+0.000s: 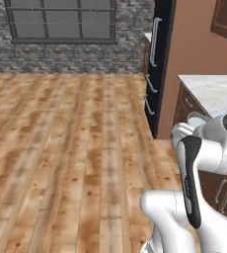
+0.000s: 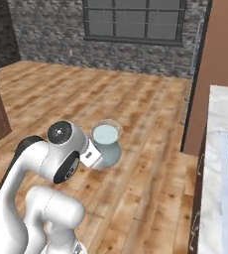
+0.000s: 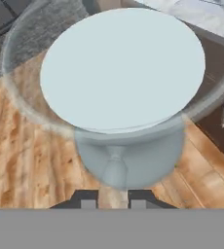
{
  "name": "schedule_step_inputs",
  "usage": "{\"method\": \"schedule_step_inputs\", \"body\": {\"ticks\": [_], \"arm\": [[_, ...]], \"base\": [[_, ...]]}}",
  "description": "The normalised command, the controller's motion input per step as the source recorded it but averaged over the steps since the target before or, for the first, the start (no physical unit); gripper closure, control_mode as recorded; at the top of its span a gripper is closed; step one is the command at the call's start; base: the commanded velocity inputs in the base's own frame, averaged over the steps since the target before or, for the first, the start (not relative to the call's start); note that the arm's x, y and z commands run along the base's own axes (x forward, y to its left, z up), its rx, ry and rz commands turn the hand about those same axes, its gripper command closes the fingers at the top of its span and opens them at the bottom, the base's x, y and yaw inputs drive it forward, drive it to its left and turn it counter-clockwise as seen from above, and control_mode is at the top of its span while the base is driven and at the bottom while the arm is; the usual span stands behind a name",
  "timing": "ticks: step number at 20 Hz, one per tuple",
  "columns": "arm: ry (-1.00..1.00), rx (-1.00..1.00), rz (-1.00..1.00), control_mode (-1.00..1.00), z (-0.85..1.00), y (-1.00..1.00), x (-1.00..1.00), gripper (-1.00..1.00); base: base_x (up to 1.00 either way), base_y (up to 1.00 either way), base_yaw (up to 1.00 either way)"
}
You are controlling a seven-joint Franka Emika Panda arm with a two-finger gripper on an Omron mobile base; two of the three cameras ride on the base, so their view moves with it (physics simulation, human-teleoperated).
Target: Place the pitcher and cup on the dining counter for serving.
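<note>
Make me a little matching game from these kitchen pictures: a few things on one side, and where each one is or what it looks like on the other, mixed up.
Things:
1. pale blue-grey glassy pitcher
2. two-finger gripper
3. grey brick wall
4. white marble worktop

Descriptions:
A. holds a dark-framed window
B. sits atop the brown cabinets
C. carried above the wooden floor
D. closed on the glassy vessel's side

Pairs: 1-C, 2-D, 3-A, 4-B
</note>
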Motion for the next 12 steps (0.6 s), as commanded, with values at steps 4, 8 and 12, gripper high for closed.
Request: {"method": "schedule_step_inputs", "body": {"ticks": [4, 8, 12], "arm": [[0.00, 0.00, 0.00, 1.00, 0.00, 0.00, 0.00, 1.00], [0.00, 0.00, 0.00, 1.00, 0.00, 0.00, 0.00, 1.00], [0.00, 0.00, 0.00, 1.00, 0.00, 0.00, 0.00, 1.00]], "base": [[0.00, 0.00, 1.00], [0.01, 0.00, 0.98], [0.34, 0.00, 0.82]]}}
